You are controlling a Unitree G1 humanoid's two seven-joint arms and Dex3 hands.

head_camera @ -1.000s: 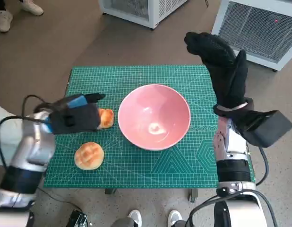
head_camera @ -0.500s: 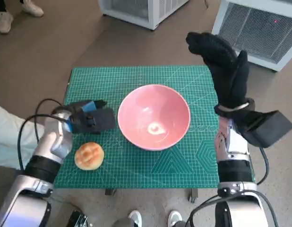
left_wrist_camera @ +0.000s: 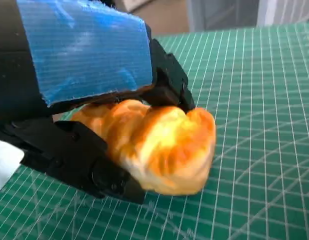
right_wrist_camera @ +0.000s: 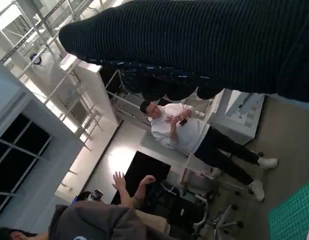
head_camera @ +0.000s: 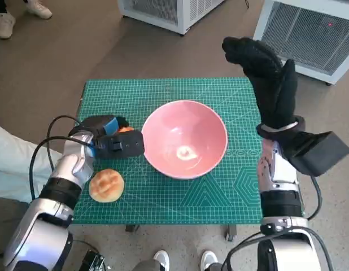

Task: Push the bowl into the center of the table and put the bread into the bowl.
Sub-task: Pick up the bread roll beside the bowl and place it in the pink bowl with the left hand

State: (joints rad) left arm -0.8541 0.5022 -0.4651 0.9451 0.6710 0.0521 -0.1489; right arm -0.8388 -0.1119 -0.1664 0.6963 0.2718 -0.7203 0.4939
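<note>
Your left hand (head_camera: pixel 109 138) has slid in toward the bowl (head_camera: pixel 184 139), fingers clamped on one bread piece (left_wrist_camera: pixel 159 145) | bun (head_camera: pixel 107 185) sits left of the bowl near the mat (head_camera: pixel 219 195) edge | right hand (head_camera: pixel 265 79) raised, holding nothing, fingers loosely together.

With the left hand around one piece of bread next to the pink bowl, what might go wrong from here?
1. The left hand holds the bread only partly: much of it sticks out past the fingers, so it may slip when lifted.
2. This hand is close to the pink bowl; it could knock the rim and shift the bowl.
3. The round bun lies close by and might be bumped.
</note>
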